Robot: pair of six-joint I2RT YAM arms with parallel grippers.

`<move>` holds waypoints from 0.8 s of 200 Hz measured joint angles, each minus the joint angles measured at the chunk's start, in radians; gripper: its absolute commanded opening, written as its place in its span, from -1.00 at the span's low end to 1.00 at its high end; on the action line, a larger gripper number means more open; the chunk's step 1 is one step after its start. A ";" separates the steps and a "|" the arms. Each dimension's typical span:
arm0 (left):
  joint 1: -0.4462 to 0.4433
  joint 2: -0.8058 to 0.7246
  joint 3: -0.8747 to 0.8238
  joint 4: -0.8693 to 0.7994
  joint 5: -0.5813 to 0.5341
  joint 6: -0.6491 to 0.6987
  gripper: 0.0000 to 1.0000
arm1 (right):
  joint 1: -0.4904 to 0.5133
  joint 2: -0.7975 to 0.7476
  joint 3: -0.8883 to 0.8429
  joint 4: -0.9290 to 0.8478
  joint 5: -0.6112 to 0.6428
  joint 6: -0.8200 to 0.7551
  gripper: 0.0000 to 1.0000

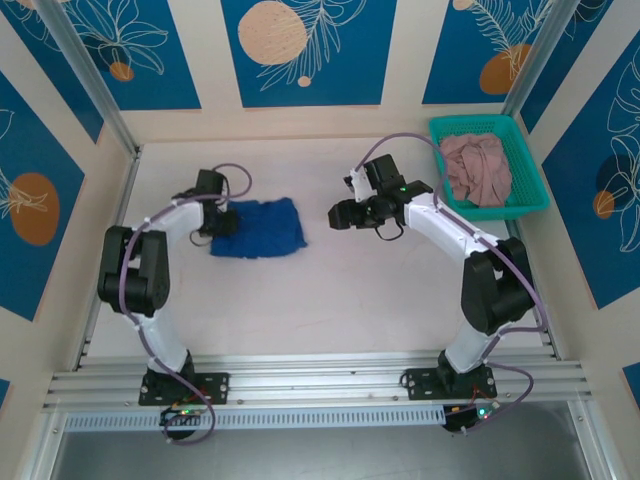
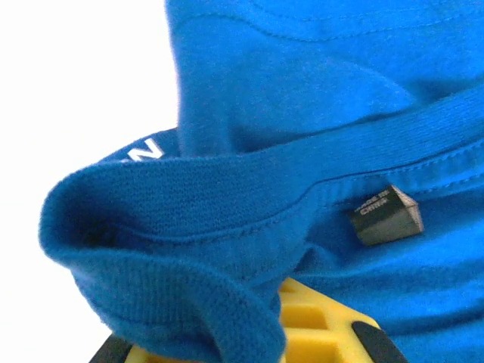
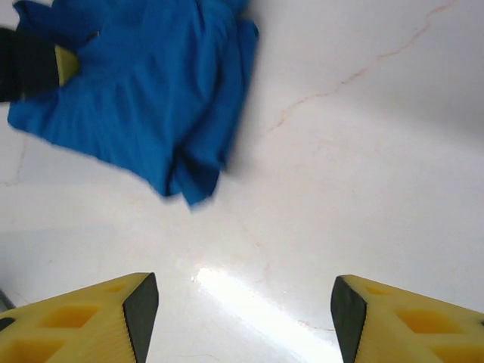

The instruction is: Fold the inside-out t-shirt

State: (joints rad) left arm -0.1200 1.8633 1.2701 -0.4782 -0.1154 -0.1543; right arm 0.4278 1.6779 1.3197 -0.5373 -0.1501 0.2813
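The inside-out t-shirt is a royal-blue roughly folded rectangle left of the table's middle. My left gripper sits at its left edge, shut on the ribbed collar. Blue cloth drapes over its yellow finger, and a small dark label hangs from the neck seam. My right gripper hovers over bare table to the right of the shirt, apart from it. It is open with nothing between its fingers. The right wrist view shows the shirt ahead, with the left gripper at its far side.
A green basket at the back right holds a dusty-pink garment. Walls close the table at the back and both sides. Bare tabletop lies in front of the shirt.
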 measured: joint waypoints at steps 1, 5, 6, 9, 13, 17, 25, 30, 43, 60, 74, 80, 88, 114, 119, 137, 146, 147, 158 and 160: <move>0.002 0.003 0.006 -0.003 -0.005 0.004 -1.00 | 0.000 -0.001 0.000 0.000 -0.002 0.000 0.28; 0.017 0.025 0.038 -0.017 -0.047 0.034 -1.00 | 0.000 -0.004 0.000 -0.001 -0.006 0.001 0.29; 0.019 0.029 0.043 -0.020 -0.053 0.039 -1.00 | 0.000 -0.005 0.000 -0.001 -0.007 0.002 0.28; 0.028 0.042 0.065 -0.031 -0.076 0.056 -1.00 | 0.000 -0.006 0.000 -0.001 -0.010 0.003 0.28; 0.042 0.065 0.097 -0.047 -0.116 0.087 -1.00 | 0.000 -0.007 0.000 -0.002 -0.014 0.004 0.29; 0.053 0.084 0.122 -0.057 -0.148 0.111 -1.00 | 0.000 -0.008 0.000 -0.002 -0.018 0.007 0.28; 0.080 0.128 0.175 -0.079 -0.214 0.173 -0.96 | 0.000 -0.008 0.000 -0.002 -0.026 0.009 0.28; 0.093 0.150 0.203 -0.089 -0.248 0.203 -0.94 | 0.000 -0.008 -0.002 -0.002 -0.034 0.011 0.28; 0.133 0.222 0.288 -0.120 -0.338 0.296 -0.83 | 0.000 -0.008 -0.007 -0.002 -0.047 0.018 0.28; 0.185 0.320 0.417 -0.161 -0.430 0.392 -0.65 | 0.000 -0.006 -0.008 -0.002 -0.065 0.025 0.28; 0.227 0.404 0.553 -0.199 -0.497 0.444 -0.40 | 0.000 -0.006 -0.009 -0.001 -0.074 0.028 0.29; 0.244 0.439 0.618 -0.215 -0.521 0.461 -0.24 | 0.000 -0.006 -0.011 0.000 -0.076 0.030 0.29; 0.261 0.484 0.706 -0.232 -0.547 0.470 0.00 | 0.000 -0.006 -0.015 0.002 -0.076 0.033 0.29; 0.286 0.524 0.865 -0.271 -0.597 0.444 0.52 | -0.001 -0.008 -0.047 0.012 -0.035 0.037 0.37; 0.284 0.509 0.866 -0.274 -0.596 0.435 0.60 | -0.001 -0.011 -0.059 0.015 -0.016 0.041 0.39; 0.263 0.401 0.765 -0.261 -0.572 0.360 0.88 | -0.002 -0.039 -0.121 0.024 0.083 0.040 0.58; 0.243 0.296 0.640 -0.238 -0.547 0.310 1.00 | -0.002 -0.074 -0.165 0.033 0.162 0.037 0.72; 0.242 0.288 0.629 -0.235 -0.546 0.303 0.99 | -0.002 -0.077 -0.169 0.034 0.168 0.034 0.73; 0.214 0.118 0.435 -0.189 -0.502 0.245 1.00 | -0.002 -0.129 -0.214 0.040 0.253 0.030 0.83; 0.207 0.080 0.392 -0.174 -0.494 0.232 1.00 | -0.003 -0.140 -0.222 0.044 0.270 0.030 0.84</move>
State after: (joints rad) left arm 0.0872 1.9434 1.6619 -0.6521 -0.6094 0.0776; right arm 0.4252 1.5379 1.0977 -0.4934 0.1200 0.3111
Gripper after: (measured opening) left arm 0.992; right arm 0.881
